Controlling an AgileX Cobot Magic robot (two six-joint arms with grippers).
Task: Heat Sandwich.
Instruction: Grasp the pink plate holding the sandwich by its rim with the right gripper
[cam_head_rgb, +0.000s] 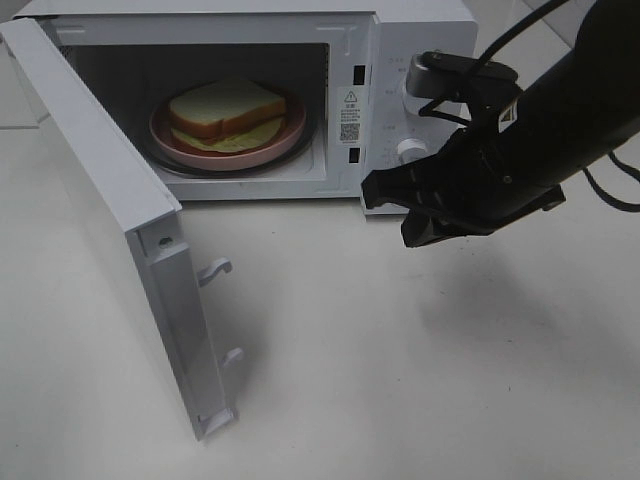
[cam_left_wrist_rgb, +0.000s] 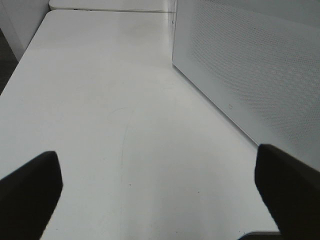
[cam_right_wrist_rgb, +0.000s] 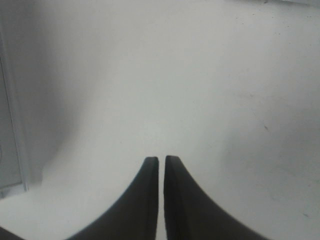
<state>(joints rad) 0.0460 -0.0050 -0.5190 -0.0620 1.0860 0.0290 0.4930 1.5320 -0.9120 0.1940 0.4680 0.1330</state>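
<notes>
The sandwich (cam_head_rgb: 225, 112), white bread with green lettuce showing at its edge, lies on a round pink plate (cam_head_rgb: 285, 140) inside the open microwave (cam_head_rgb: 350, 60). My right gripper (cam_head_rgb: 400, 208) hangs above the table just in front of the microwave's control panel, to the right of the cavity. In the right wrist view its fingers (cam_right_wrist_rgb: 161, 159) are shut with only a thin slit between them and nothing held. My left gripper (cam_left_wrist_rgb: 160, 200) is outside the exterior view. In the left wrist view it stands wide open and empty over bare table, beside the door's perforated outer face (cam_left_wrist_rgb: 250, 75).
The microwave door (cam_head_rgb: 110, 210) is swung fully open toward the front left, with two latch hooks (cam_head_rgb: 215, 270) on its edge. Two knobs (cam_head_rgb: 410, 150) sit on the control panel behind my right gripper. A white tabletop (cam_head_rgb: 400, 380) spreads in front.
</notes>
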